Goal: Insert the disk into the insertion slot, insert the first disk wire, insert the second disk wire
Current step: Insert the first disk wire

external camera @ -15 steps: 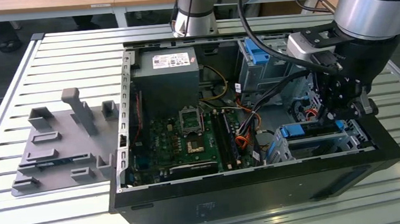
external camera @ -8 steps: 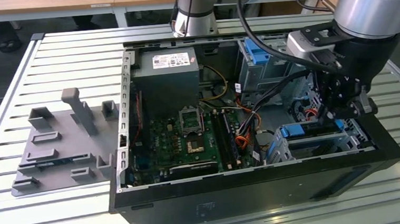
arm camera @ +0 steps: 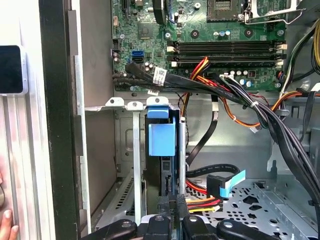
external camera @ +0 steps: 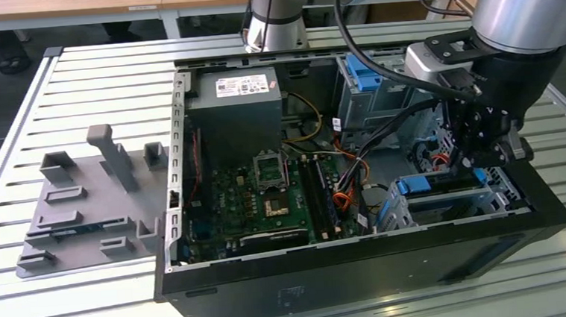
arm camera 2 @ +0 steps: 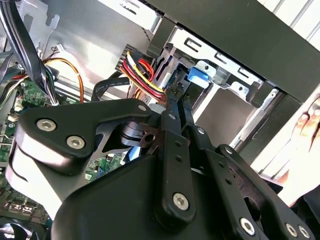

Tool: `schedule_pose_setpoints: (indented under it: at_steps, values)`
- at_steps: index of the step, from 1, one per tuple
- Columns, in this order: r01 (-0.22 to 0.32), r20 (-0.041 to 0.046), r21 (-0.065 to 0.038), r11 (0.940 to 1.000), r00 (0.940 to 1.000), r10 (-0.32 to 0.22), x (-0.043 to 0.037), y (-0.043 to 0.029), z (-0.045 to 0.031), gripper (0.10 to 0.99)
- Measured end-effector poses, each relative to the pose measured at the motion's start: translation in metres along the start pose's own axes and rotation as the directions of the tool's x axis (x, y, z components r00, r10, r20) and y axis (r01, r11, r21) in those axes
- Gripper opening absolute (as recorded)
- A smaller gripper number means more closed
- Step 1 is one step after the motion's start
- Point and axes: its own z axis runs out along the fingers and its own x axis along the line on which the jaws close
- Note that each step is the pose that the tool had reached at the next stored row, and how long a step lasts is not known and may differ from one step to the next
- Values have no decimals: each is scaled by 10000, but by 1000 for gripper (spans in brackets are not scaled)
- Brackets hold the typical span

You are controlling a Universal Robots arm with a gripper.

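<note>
The disk [arm camera: 161,172] stands edge-on inside the insertion slot [arm camera: 136,150], and its blue carrier tab [arm camera: 161,139] points toward the motherboard. From the exterior view the blue carrier [external camera: 430,184] lies in the low silver cage [external camera: 465,204] at the case's front right corner. My gripper [arm camera: 173,204] hangs right over the disk's rear end. Its fingers are closed together on the plug of a red-and-yellow wire [arm camera: 202,201]. The same wire bundle [arm camera 2: 142,75] runs up to my gripper [arm camera 2: 174,97] in the second wrist view. A black cable with a blue plug [arm camera: 227,183] lies loose beside the slot.
Thick black cable bundles [arm camera: 210,85] cross above the slot in front of the motherboard [arm camera: 225,45]. A taller grey cage with a blue tab [external camera: 362,71] stands at the back. A person's hand [arm camera 2: 305,125] rests outside the case wall. A grey fixture [external camera: 87,209] lies on the table.
</note>
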Motion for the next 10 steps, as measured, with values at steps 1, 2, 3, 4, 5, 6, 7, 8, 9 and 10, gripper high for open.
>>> schedule_pose_setpoints:
  at_steps: [1, 2, 3, 4, 5, 6, 7, 8, 9, 10]
  values:
    - [1, -10, 1, 10000, 10000, -1, 1, 0, -1, 165]
    - [2, -17, 1, 10000, 10000, -2, 3, 0, 0, 165]
    - [2, -22, 1, 10000, 10000, -2, 5, 0, 1, 165]
    - [4, -31, 1, 10000, 10000, -4, 6, 0, 1, 165]
    - [4, -37, 1, 10000, 10000, -4, 8, 0, 1, 165]
    - [4, -37, 1, 10000, 10000, -4, 10, 0, 1, 165]
    - [4, -37, 1, 10000, 10000, -4, 10, 0, 1, 165]
    - [4, -39, 1, 10000, 10000, -4, 10, 0, 2, 165]
    - [4, -39, 0, 10000, 10000, -4, 10, 0, 4, 165]
    - [4, -39, 0, 10000, 10000, -4, 10, 1, 7, 165]
